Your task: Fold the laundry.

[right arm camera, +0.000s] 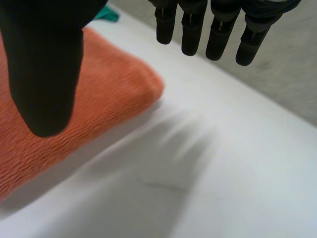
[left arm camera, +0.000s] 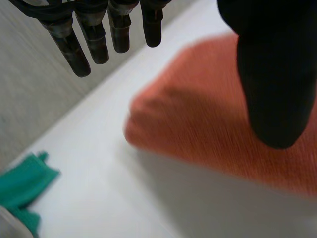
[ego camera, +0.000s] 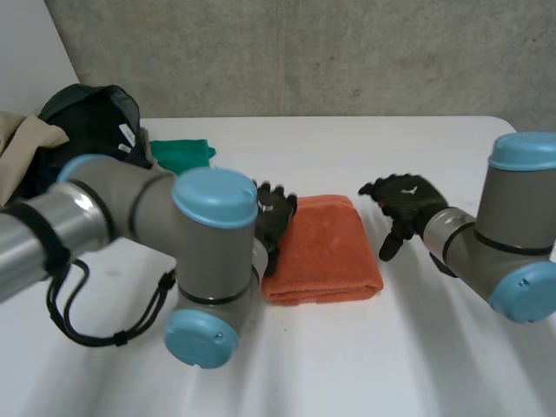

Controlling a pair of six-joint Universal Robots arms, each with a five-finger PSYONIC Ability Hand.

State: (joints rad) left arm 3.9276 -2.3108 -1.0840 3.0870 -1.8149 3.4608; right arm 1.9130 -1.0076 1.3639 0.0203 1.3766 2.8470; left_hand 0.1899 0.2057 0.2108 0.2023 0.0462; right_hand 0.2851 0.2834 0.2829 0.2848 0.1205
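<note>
A folded orange towel [ego camera: 326,248] lies flat in the middle of the white table [ego camera: 417,156]. My left hand [ego camera: 274,217] hovers at the towel's left edge, fingers straight and empty. In the left wrist view its fingers [left arm camera: 81,44] hang above the table beside the orange towel [left arm camera: 208,124] and its thumb [left arm camera: 272,84] is over the cloth. To the towel's right, my right hand [ego camera: 401,204] is open and clear of the cloth. The right wrist view has its fingers [right arm camera: 218,34] spread above bare table, the thumb [right arm camera: 47,74] over the orange towel [right arm camera: 99,94].
A green cloth [ego camera: 181,155] lies at the back left of the table, also in the left wrist view as a green cloth [left arm camera: 22,186]. A dark bag [ego camera: 91,122] and beige fabric [ego camera: 26,148] sit at the far left. The table's front and right side are bare.
</note>
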